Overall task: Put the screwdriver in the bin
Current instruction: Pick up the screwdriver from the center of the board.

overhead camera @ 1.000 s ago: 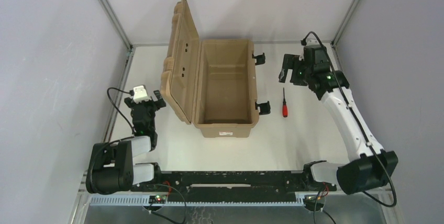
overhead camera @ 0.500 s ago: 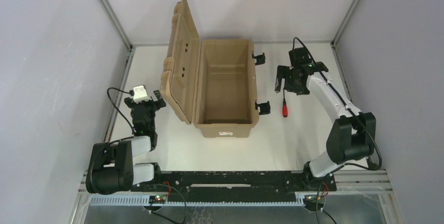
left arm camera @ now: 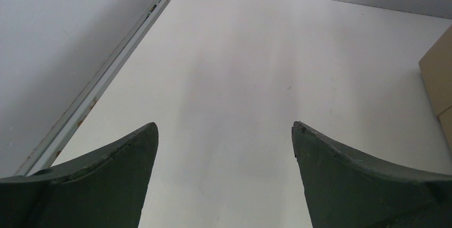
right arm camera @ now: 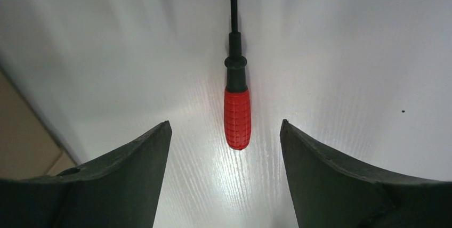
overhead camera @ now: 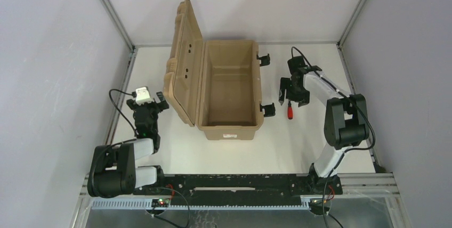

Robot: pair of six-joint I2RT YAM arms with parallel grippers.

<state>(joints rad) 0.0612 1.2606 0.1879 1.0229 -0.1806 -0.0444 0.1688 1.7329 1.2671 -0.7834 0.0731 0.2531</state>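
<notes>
Two pincers show, both spread wide with nothing between their fingers. The right pincer [overhead camera: 291, 99] hangs low over the white bench [overhead camera: 213, 153], on the bin's right side, directly above the screwdriver [overhead camera: 289, 112]. In the right wrist view its dark fingers [right arm camera: 133, 164] stand on either side of the red handle with a clear gap at each side, touching neither the tool nor each other. The screwdriver lies flat on the bench, just beside the bin [overhead camera: 229, 130] and outside it, near the closer of the two black latches [overhead camera: 268, 110]; its red handle points toward the arm bases and its thin dark shaft runs away toward the far wall. The bin's ribbed lid [overhead camera: 184, 63] stands swung up on the left side, and the tan inside is bare. The left pincer [left arm camera: 224, 127] rests released near the bench's left edge, well apart from the screwdriver, with only white bench surface and a corner of the bin in its wrist view.
</notes>
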